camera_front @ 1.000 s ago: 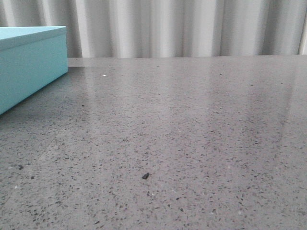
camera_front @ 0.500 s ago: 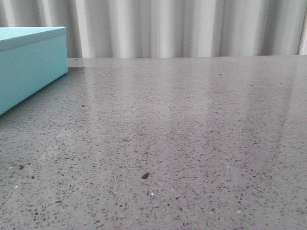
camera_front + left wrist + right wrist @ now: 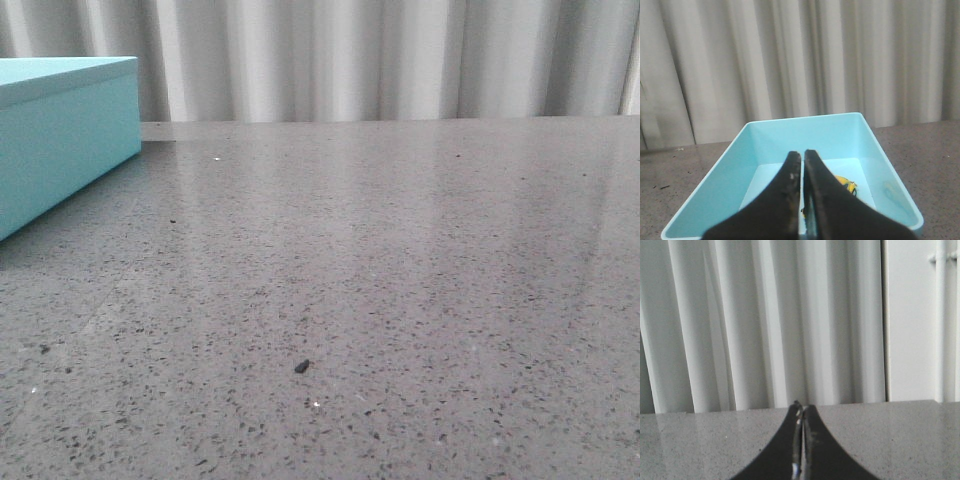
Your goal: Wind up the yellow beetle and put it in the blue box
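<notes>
Left wrist view: we see the beetle (image 3: 846,185) lying inside the open box (image 3: 765,146), our left end effector (image 3: 802,156) pressed closed and empty above it; our right end effector (image 3: 800,410) closed too over the tabletop (image 3: 400,260)

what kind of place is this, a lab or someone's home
Most likely a lab or test bench, though that is a guess: a bare grey speckled table, a plain pale curtain behind it, and only a blue box holding a yellow beetle.
</notes>
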Available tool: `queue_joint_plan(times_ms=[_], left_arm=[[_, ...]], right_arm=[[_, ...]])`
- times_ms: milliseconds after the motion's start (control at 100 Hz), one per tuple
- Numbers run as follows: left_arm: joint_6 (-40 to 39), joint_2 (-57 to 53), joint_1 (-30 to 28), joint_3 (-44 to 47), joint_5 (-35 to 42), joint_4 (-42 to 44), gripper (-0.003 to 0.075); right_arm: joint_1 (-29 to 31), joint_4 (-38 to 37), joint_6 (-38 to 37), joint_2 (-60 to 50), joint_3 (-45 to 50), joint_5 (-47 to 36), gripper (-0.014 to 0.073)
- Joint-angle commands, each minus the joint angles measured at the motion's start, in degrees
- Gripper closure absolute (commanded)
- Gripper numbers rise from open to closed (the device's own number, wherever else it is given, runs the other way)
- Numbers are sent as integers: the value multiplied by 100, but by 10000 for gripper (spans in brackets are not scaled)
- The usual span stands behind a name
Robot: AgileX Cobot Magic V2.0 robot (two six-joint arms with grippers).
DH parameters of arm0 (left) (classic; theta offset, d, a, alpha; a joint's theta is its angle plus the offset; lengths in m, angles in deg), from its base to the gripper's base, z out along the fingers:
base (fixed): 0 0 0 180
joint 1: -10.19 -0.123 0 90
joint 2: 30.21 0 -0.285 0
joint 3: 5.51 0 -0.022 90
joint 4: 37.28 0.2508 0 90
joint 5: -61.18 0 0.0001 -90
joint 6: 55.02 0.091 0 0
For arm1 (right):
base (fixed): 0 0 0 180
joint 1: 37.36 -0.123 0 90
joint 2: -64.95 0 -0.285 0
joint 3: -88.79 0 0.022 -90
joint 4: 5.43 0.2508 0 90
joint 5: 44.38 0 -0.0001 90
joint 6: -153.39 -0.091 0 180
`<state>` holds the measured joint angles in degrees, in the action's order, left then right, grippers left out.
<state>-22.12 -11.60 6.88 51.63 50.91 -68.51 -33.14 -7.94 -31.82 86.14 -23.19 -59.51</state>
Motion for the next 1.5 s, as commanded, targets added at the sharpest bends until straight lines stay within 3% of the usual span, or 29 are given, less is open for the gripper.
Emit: queue_joint_plan(times_ms=[0,260,430,1490], left_arm=[[-14,-140,4,-60,448,-103,741],[-14,-524,4,-8,223,-103,741],[-52,-655,4,73,-60,-116,741],[-52,-804,4,201,-230,-116,741]], right_arm=[[-6,-78,33,-308,-26,-465,655],[-6,-78,33,-1337,54,842,655],[-6,-78,33,-1507,54,1235,655],[-6,-78,33,-1507,54,1449,655]])
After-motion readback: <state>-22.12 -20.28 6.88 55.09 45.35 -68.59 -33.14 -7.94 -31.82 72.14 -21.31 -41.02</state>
